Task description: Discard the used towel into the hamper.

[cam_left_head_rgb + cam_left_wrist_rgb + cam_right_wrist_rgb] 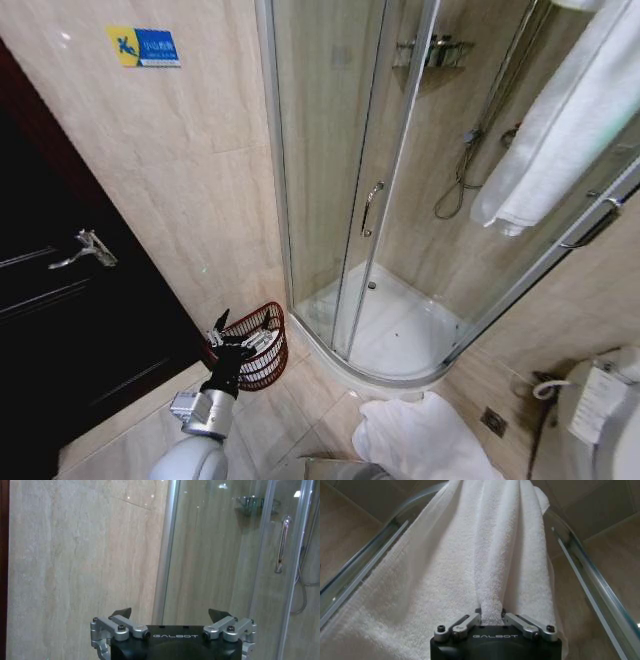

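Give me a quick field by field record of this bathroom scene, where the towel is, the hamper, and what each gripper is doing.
towel: white towel hanging over the shower enclosure's top rail, a fold pinched by the right gripper
right gripper: shut on the towel, up at the rail
left gripper: open, holding nothing, held up in front of the wall and shower glass
hamper: dark reddish-brown wire basket on the floor beside the shower enclosure
second towel: white towel heap on the floor tiles near the toilet
task state: towel not yet in the hamper
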